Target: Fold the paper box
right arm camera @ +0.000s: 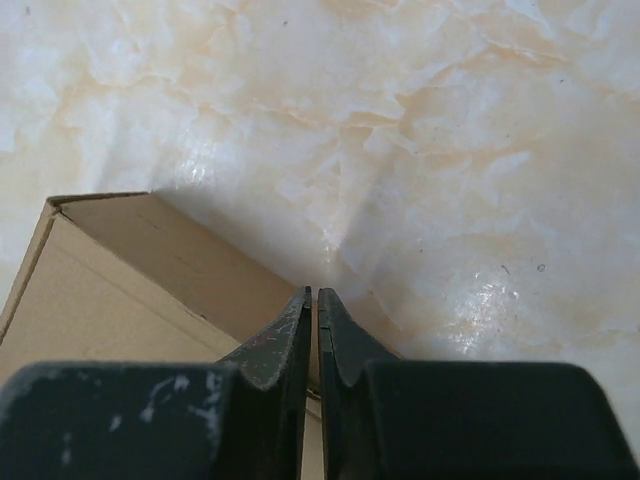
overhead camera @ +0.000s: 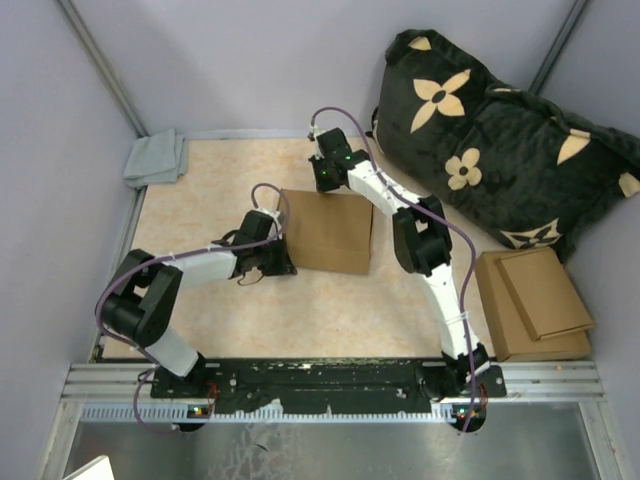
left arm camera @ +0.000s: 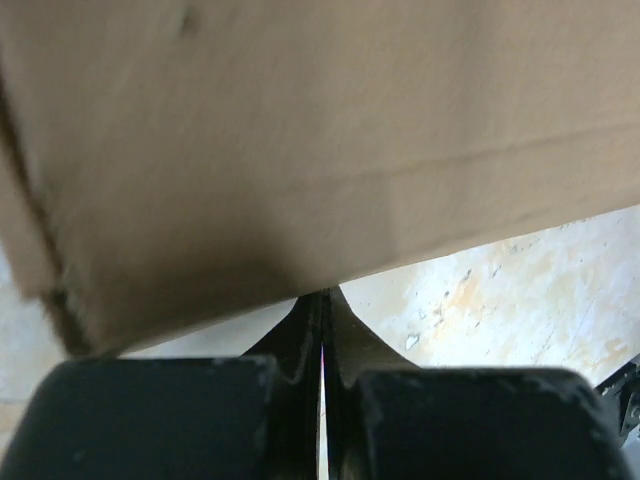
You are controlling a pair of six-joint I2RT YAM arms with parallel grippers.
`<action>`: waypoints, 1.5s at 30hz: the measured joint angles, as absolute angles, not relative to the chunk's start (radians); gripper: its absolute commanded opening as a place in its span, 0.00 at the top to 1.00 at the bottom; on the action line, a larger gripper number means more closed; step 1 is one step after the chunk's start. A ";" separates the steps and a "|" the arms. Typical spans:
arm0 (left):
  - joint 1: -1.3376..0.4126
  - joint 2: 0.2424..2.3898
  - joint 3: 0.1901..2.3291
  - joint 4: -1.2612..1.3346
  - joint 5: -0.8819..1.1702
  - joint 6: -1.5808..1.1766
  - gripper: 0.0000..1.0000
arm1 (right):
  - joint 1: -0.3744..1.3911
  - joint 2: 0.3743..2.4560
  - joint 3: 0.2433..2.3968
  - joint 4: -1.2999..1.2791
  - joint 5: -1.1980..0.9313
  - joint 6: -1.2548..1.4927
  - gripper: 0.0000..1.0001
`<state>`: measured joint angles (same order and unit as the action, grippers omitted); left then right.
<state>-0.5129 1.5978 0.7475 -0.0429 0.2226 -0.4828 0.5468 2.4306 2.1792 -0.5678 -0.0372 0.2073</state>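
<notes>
Here, the plain brown corrugated cardboard box (overhead camera: 330, 235) lies in the middle of the pale marbled bench (overhead camera: 210, 180), its flaps already down so it looks like a closed flat box. The left pincer (left arm camera: 322, 300) is pressed together, its tips just at the box's left edge. The right pincer (right arm camera: 313, 295) is at the far edge, fingers also pressed together; if cardboard is between them, I cannot tell. A dark cushion with beige flowers (overhead camera: 480, 150) lies at the far right corner.
</notes>
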 measured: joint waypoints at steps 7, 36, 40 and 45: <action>-0.552 1.637 0.770 0.021 0.133 -0.552 1.00 | 0.527 2.387 2.057 -0.502 -0.201 0.146 0.90; -0.814 1.224 0.590 0.017 -0.243 -0.691 0.87 | 0.615 2.087 1.707 -0.444 -0.131 0.218 0.69; -0.819 1.192 0.609 0.036 -0.236 -0.712 0.86 | 0.646 1.974 1.669 -0.532 -0.102 0.229 0.63; -0.848 1.182 0.611 0.041 -0.189 -0.743 0.85 | 0.649 1.780 1.575 -0.553 -0.047 0.242 0.62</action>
